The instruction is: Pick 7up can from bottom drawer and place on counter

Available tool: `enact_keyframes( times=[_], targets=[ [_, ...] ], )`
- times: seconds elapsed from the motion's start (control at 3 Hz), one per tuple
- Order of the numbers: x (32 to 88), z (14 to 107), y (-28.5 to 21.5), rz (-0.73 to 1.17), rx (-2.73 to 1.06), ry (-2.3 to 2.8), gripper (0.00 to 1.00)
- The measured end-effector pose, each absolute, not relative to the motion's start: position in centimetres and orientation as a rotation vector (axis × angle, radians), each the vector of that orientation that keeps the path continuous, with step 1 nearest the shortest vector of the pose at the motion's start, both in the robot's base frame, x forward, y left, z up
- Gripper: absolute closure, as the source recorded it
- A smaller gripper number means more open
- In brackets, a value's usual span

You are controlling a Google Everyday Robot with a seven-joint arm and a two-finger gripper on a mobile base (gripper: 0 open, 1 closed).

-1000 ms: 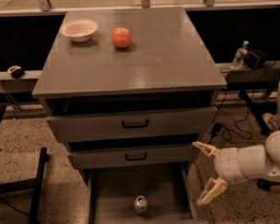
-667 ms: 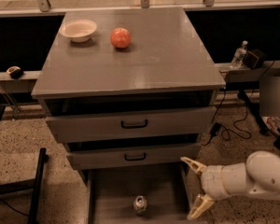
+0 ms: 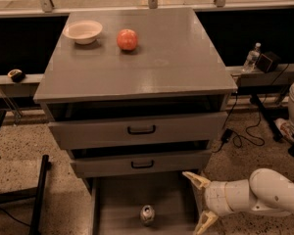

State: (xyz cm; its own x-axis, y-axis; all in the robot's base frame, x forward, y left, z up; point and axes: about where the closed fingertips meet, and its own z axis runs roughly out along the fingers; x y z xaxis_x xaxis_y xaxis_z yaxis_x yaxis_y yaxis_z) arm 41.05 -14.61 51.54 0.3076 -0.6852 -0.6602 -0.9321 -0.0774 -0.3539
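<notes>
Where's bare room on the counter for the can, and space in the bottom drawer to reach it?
The counter is bare across its right half and front; the back-left is crowded by the bowl and apple. In the bottom drawer the 7up can stands alone, floor bare either side. The open hand is by its right wall.
</notes>
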Motion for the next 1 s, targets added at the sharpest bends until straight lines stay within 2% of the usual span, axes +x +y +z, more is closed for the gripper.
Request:
enact_keyframes(
  times=[0.67, 1.0],
  targets=[
    [43.1, 40.4, -12.3, 0.683, -1.701, 1.548, 0.0],
    [43.7, 35.5, -11.3, 0.78, -1.685, 1.424, 0.0]
  ],
)
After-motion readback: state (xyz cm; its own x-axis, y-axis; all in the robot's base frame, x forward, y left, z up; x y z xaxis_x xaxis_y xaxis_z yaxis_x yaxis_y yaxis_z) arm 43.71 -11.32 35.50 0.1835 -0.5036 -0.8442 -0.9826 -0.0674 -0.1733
